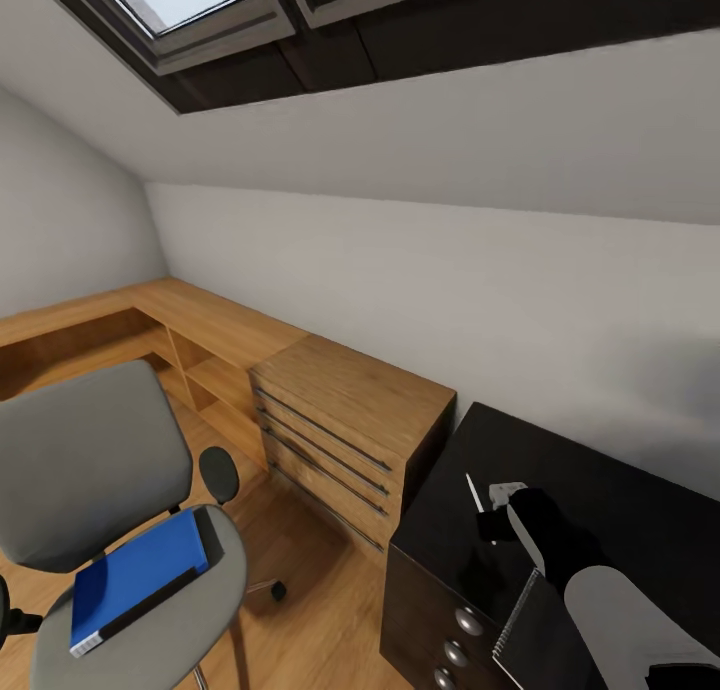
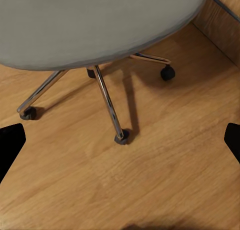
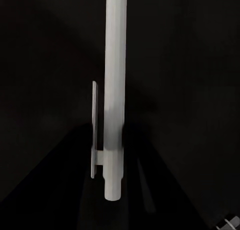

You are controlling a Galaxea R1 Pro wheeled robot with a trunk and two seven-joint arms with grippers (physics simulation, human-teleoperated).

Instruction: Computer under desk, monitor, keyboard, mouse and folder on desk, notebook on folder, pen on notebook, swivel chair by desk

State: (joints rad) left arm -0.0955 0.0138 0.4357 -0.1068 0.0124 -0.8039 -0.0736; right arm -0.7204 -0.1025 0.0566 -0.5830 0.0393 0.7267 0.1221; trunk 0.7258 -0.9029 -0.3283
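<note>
Nearest the head camera, the right arm reaches out over the black table [image 1: 600, 490], its pincer [image 1: 490, 515] holding the thin white pen [image 1: 474, 492] between its fingers. The right wrist view shows the pen [image 3: 114, 90] close up, clip to one side, against the dark surface. A spiral-bound notebook [image 1: 530, 620] lies near the table's front edge, above drawers with round silver knobs [image 1: 468, 621]. A light wooden drawer unit [image 1: 345, 420] stands between the table and the swivel chair [image 1: 90, 470], on whose grey seat the blue folder [image 1: 135, 575] rests. In the left wrist view, the left pincer [image 2: 120, 140] hangs wide open above the wooden floor [image 2: 150, 180], holding nothing, near the chair's chrome legs [image 2: 107, 102] and casters.
</note>
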